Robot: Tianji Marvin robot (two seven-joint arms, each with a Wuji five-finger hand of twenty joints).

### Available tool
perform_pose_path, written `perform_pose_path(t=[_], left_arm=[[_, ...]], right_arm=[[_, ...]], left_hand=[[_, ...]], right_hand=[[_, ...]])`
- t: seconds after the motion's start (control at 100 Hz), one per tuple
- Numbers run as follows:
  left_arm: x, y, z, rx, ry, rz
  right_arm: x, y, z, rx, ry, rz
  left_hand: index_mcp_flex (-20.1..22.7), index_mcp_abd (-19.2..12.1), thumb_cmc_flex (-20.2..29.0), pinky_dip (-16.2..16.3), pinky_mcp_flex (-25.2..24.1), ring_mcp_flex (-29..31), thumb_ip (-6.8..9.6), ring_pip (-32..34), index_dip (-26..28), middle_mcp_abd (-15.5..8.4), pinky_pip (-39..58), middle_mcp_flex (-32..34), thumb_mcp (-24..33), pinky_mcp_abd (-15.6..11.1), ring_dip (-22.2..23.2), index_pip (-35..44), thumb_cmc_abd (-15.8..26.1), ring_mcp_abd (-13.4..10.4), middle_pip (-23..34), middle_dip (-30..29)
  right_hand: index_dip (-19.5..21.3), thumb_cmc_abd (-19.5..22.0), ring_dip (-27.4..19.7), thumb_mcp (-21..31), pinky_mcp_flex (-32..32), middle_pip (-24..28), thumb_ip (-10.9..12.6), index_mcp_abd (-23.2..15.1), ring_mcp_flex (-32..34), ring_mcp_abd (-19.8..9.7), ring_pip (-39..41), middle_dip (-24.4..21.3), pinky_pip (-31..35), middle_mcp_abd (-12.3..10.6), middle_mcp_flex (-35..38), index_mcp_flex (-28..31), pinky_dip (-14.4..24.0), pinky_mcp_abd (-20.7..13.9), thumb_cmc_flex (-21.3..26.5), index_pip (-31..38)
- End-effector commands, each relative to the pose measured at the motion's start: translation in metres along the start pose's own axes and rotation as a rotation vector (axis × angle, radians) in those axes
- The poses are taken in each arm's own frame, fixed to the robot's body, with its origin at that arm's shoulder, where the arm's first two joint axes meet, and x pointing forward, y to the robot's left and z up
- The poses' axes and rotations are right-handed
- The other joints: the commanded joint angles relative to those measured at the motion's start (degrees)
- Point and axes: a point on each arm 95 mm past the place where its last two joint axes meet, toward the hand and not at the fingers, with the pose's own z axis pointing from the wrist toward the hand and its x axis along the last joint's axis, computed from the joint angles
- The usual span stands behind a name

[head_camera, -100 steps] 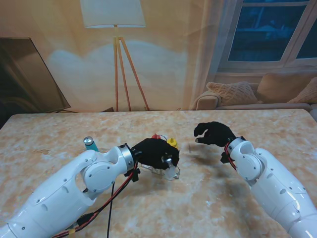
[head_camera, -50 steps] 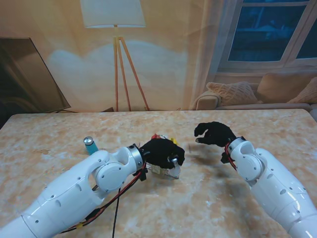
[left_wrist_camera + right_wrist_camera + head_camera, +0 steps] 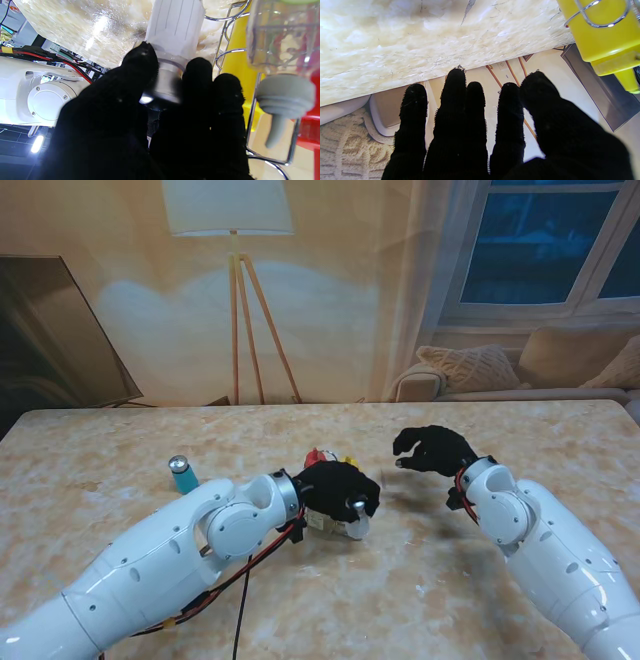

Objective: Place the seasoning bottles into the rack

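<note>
Stand looks down; wrists close, apparently sharing the rack [image 3: 231,30].

Backdrop beyond the marble-patterned surface [image 3: 100,450]: warm beige wall [image 3: 350,290]. Floor lamp [image 3: 232,220] with white shade on wooden tripod legs, centre-left. Dark panel [image 3: 50,330] at far left. Window [image 3: 545,240] at upper right shows dark blue outside. Beneath it, a beige sofa [image 3: 560,370] carrying a knitted cushion [image 3: 470,365].
</note>
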Motion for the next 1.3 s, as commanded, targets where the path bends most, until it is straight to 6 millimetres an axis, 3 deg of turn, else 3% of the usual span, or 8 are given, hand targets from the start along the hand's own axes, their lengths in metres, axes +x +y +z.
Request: perform_pose_path(t=[0.0,0.5,1.29], left_arm=[[0.002,-0.002,0.002,-0.011,0.015,0.01],[0.006,-0.001,0.003,0.007,0.057,0.118],[-0.006,0.011,0.009,-0.009,0.081,0.155]], right_arm=[[0.004,-0.007,-0.001,0.02,0.007,0.011],[0.005,-0.007,-0.002,0.017,0.009,0.014],[0.005,-0.008,-0.003,0.017,0.009,0.014]], left_hand=[[0.64,2.51,3.07,1.59,-1.29,-0.31,0.5,2.39,1.62,-3.09,0.64,3.68,6.75,-1.52,1.69,5.52,0.16,-3.28,10.55,4.14],[0.83,2.22,0.59,2.85,-1.08,-0.04,1.17,3.86,1.46,-3.16,1.47,2.79,11.64,-1.27,4.31,7.32,-2.2,-3.99,12.77,6.63],[0.98,0.43,-0.57,3.11,-2.04,-0.56,-0.17,3.62,-0.56,-4.79,0.3,2.09,13.28,-2.69,4.94,9.29,-3.61,-5.0,14.26,6.48]], right_hand=[[-0.73,-0.78,1.33,0.94,0.14,0.75,-0.51,0.21,-0.49,0.24,0.51,1.06,0.64,0.36,1.19,-0.01,-0.03,-0.37,0.91,0.82],[-0.9,-1.24,1.26,1.34,0.42,0.87,-0.59,0.37,-0.28,0.24,0.58,0.94,0.85,0.37,1.45,0.26,-0.55,-0.52,1.04,0.89],[-0.99,-1.45,1.26,1.87,0.66,1.04,-0.7,0.53,-0.1,0.17,0.71,0.86,1.17,0.36,1.49,0.18,-0.88,-0.71,1.05,0.7]])
